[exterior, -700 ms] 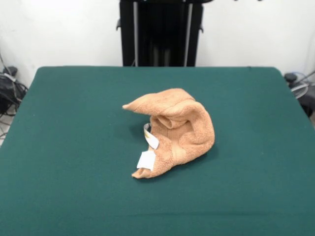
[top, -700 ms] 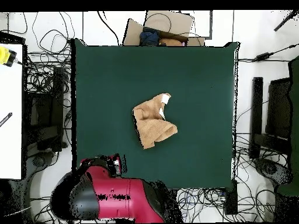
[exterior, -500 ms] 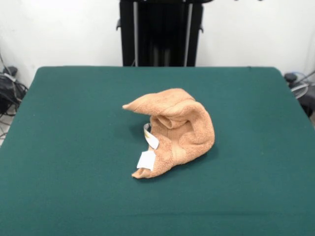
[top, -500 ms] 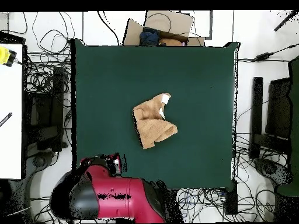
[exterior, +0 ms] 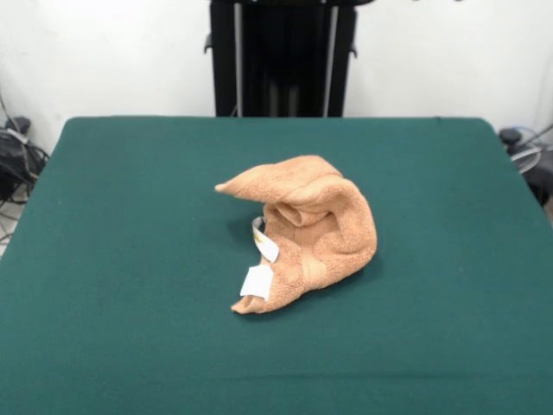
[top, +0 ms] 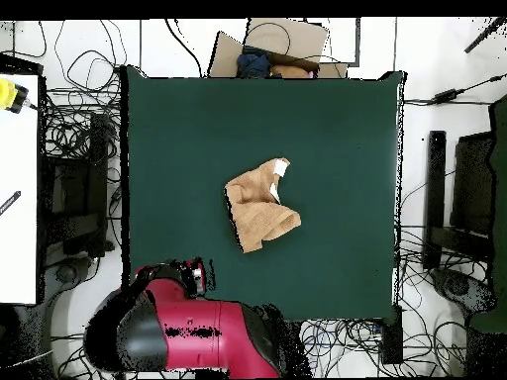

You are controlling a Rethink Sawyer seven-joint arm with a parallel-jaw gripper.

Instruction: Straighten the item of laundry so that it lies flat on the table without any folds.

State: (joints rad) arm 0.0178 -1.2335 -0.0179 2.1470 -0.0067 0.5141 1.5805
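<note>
The orange-tan towel (exterior: pixel 309 229) lies crumpled in a heap near the middle of the dark green table (exterior: pixel 130 173). It is folded over itself, with one corner pointing left and two white tags (exterior: pixel 257 280) at its near-left edge. In the overhead view the towel (top: pixel 259 206) sits at the table's (top: pixel 337 129) centre. The red arm (top: pixel 188 332) is drawn back over its base, off the table's edge. Its gripper end (top: pixel 190 277) shows by the table's corner, far from the towel. The gripper is open. The front view shows no gripper.
The black pedestal (exterior: pixel 282 56) stands behind the table's far edge. Cables and equipment (top: pixel 74 178) lie on the floor around the table. A cardboard box (top: pixel 272 45) sits beyond one edge, and a white bench (top: pixel 18 188) stands at the side.
The red arm has shifted very slightly over its base. The towel has not moved.
</note>
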